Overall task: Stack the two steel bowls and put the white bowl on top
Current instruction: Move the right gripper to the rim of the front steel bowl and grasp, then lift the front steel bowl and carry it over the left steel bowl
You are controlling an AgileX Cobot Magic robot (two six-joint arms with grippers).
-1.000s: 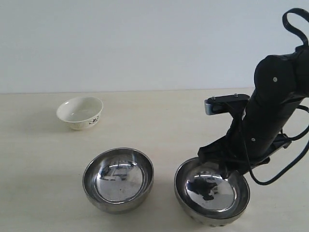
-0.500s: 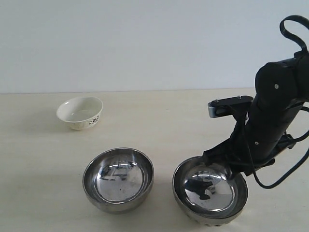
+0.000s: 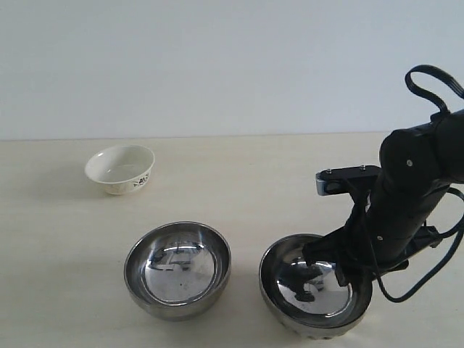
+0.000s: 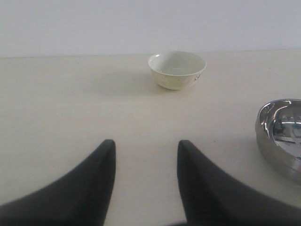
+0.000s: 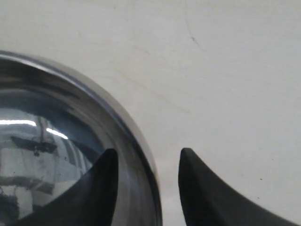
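Looking at this, I'd say we're on step one: grabbing the right-hand steel bowl so it can go into the left-hand steel bowl sitting just beside it. The right gripper is parted, one finger inside the bowl and the other outside. It's straddling the rim but not pinching it, as far as I can tell. Next move, my guess: close on that rim, lift clear, carry it over and lower it in level, since shiny steel looks slippery. The white bowl sits on the table toward the back, well apart from both, nothing near it. Only the right wrist view shows the rim between the fingers; in the exterior view the arm hides that. The left wrist view shows the left gripper spread and empty over the table, which the exterior view doesn't catch at all.
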